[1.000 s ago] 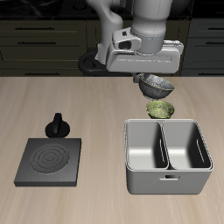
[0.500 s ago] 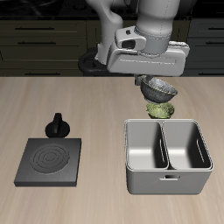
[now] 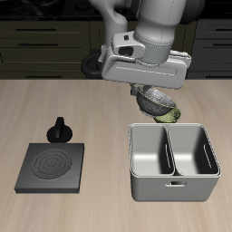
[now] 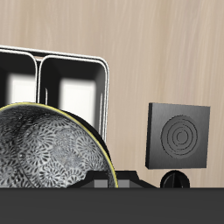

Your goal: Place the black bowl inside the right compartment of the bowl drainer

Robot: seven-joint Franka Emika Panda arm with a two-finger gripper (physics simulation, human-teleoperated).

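Dark grey outside, pale speckled pattern inside — the black bowl (image 3: 156,96) hangs off the table under my gripper (image 3: 150,88), tilted, just behind the bowl drainer's (image 3: 172,188) back rim. In the wrist view the bowl (image 4: 44,153) fills much of the frame, its patterned inside turned toward the camera. My fingers are clamped on its rim; the pads themselves are hidden behind the bowl and the hand housing. A green-yellow patterned bowl (image 3: 169,114) sits on the table directly below, mostly covered by what I hold, touching or nearly touching the drainer's back edge — I cannot tell which. Both grey metal compartments of the drainer (image 4: 66,80) are bare inside. Well apart, nearer the table's front, lies the flat black stove plate (image 3: 53,167), with a small black control knob (image 3: 60,130) just behind it.
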